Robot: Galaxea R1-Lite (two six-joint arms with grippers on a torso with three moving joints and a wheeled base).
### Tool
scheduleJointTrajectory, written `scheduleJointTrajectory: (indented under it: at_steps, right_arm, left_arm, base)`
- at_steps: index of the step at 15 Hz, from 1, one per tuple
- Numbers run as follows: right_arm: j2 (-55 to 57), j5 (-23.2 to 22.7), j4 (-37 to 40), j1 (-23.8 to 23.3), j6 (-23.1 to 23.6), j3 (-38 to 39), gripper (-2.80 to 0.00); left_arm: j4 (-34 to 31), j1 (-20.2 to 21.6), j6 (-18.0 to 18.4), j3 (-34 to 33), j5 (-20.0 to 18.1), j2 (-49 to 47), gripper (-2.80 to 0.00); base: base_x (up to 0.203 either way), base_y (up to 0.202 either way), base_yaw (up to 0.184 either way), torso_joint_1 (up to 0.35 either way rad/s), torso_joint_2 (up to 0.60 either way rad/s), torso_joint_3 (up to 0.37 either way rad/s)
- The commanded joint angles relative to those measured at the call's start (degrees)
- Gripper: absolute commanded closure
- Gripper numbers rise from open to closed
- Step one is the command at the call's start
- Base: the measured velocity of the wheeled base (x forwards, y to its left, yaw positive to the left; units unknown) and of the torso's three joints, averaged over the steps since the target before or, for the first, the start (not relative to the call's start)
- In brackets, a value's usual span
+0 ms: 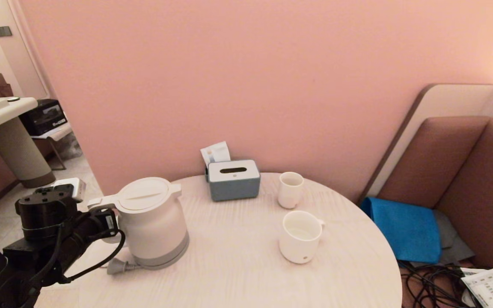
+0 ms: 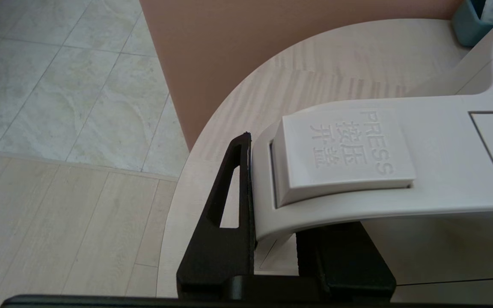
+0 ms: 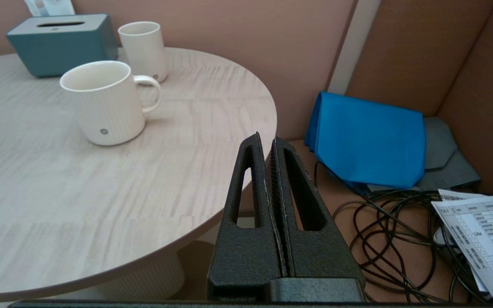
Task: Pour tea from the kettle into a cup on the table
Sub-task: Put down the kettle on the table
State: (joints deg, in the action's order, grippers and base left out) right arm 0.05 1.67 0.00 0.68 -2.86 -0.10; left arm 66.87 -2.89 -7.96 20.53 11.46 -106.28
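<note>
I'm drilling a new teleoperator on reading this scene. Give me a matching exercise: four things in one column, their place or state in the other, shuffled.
1. kettle
2. cup
3. tissue box
4. right claw

A. shut, beyond the table edge
B. at the table's far edge
C. handle held by the left claw
D. upright, in front of the smaller cup

Pairs: 1-C, 2-D, 3-B, 4-A
</note>
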Motion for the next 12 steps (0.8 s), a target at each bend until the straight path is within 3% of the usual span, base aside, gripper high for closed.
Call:
scheduleJointTrajectory:
  at_steps: [1,12]
  right_arm:
    - [0.04,0.0,0.0,0.02,-0.04,0.01,0.0]
    - [0.04,0.0,0.0,0.02,-0.04,0.01,0.0]
  left_arm:
    - [0.11,-0.01,-0.03,-0.05,0.05,-0.42,0.0]
    - [0.11,-0.01,-0.03,0.13,-0.03,-0.33,0.0]
  base:
    - [0.0,0.0,0.0,0.0,0.0,0.0]
    - [0.0,0.0,0.0,0.0,0.0,0.0]
